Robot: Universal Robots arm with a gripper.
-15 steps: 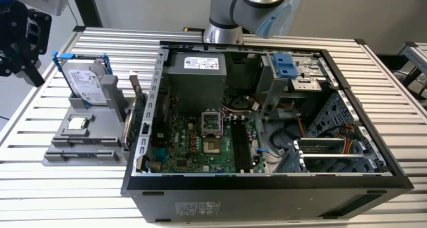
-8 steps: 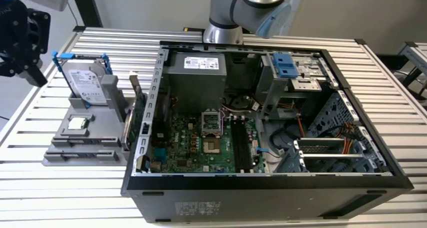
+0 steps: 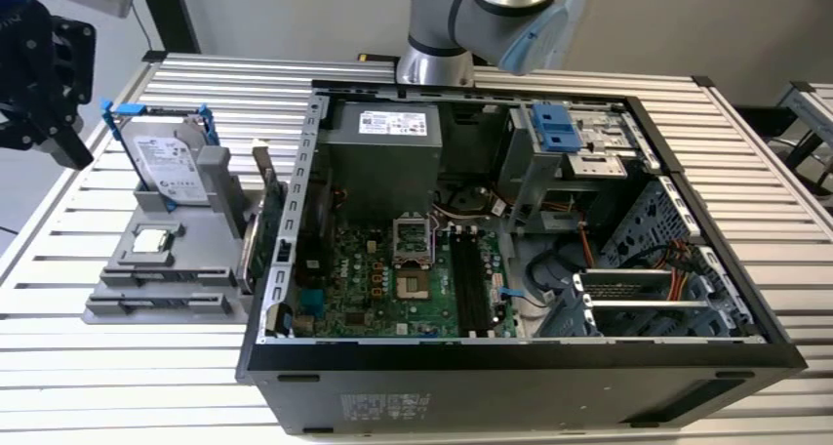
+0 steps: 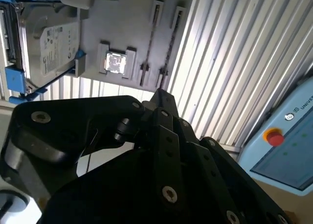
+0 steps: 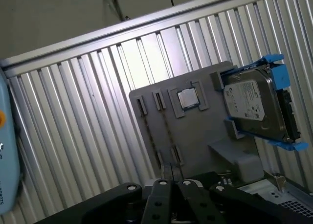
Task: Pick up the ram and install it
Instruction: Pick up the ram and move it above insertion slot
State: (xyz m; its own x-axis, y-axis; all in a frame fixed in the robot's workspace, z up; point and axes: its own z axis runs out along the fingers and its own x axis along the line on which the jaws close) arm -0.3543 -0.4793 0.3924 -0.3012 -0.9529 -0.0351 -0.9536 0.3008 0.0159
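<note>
Printed matter. A white label (image 3: 166,160) of fine print covers the face of the hard drive (image 3: 195,133). A second white label (image 3: 393,123) sits on the power supply (image 3: 384,167). A pale sticker (image 3: 384,406) stands on the computer case (image 3: 547,391) outer panel. The teach pendant (image 4: 288,150) bears lettering and a round mark. The labels' fine print cannot be made out.

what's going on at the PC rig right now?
The arm's hand hangs above the gray parts tray on the exterior view's left, beside the open PC case and well away from its motherboard. The tray carries a hard drive in a blue frame and a small chip. The hand isn't carrying anything.
</note>
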